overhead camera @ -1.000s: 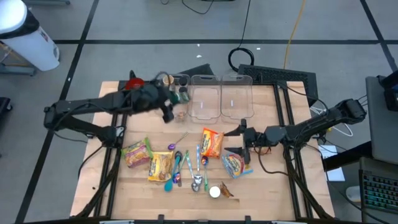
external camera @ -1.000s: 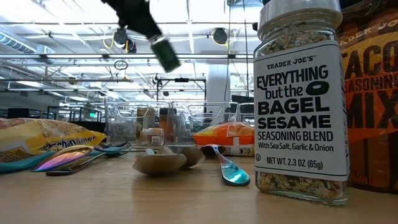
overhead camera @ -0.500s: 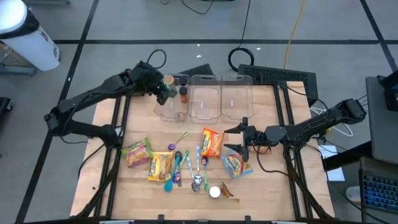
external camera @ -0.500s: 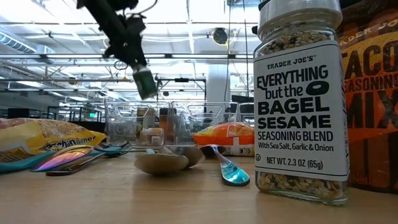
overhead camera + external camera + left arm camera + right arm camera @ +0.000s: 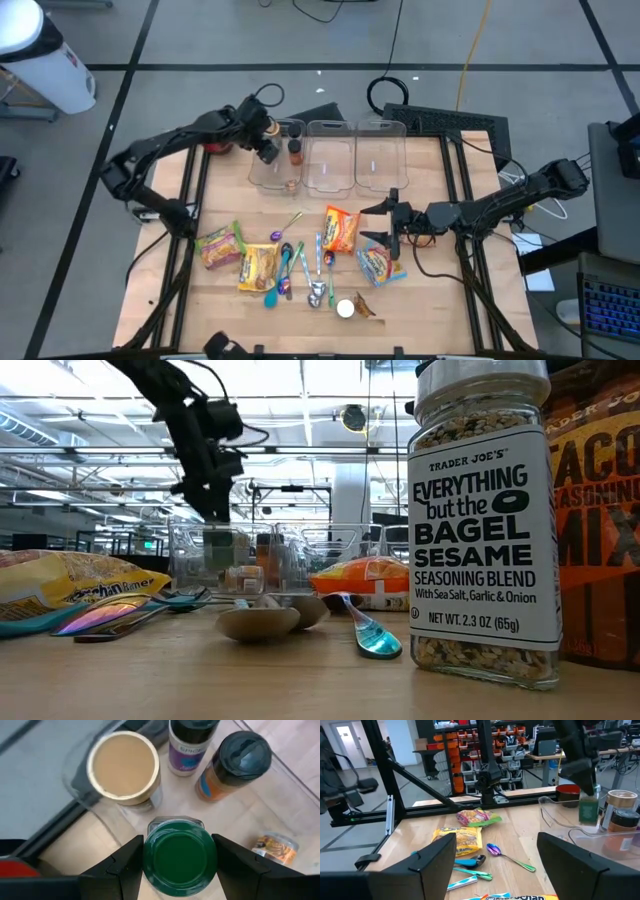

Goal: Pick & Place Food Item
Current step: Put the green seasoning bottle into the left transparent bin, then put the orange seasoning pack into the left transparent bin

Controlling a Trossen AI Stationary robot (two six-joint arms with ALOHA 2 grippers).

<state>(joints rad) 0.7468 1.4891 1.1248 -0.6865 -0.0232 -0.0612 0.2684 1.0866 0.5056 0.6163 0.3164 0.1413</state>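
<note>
Looking down my left wrist camera, I see the left gripper (image 5: 180, 862) clamped on a green-lidded jar (image 5: 180, 854), one dark finger on each side of the lid. In the high view that gripper (image 5: 265, 147) sits over the leftmost clear bin (image 5: 277, 172) at the far edge of the table (image 5: 440, 310), and the low view shows the jar (image 5: 217, 548) hanging upright inside the bin's walls, though I cannot tell whether its base touches the floor of the bin. Just beyond the held jar stand three others in the same bin: a gold-lidded jar (image 5: 125, 767), a bottle with a purple label (image 5: 187, 745) and an orange bottle with a dark cap (image 5: 232, 765), all upright and close together. A small jar (image 5: 274, 848) lies on its side on the bin floor, a little apart from them. Two more clear bins (image 5: 330, 160) stand in a row beside the first. My right gripper (image 5: 393, 228) waits with its fingers partly open, holding nothing, over the table's right half beside a snack packet (image 5: 376, 262). Nearer the front edge I see an orange snack packet (image 5: 340, 229), a yellow one, a pink-and-green one and a loose cluster of spoons (image 5: 300, 270) between them. Right in front of the low camera stands a bagel seasoning jar (image 5: 483, 520), touching a taco seasoning packet (image 5: 595, 510) behind it.
</note>
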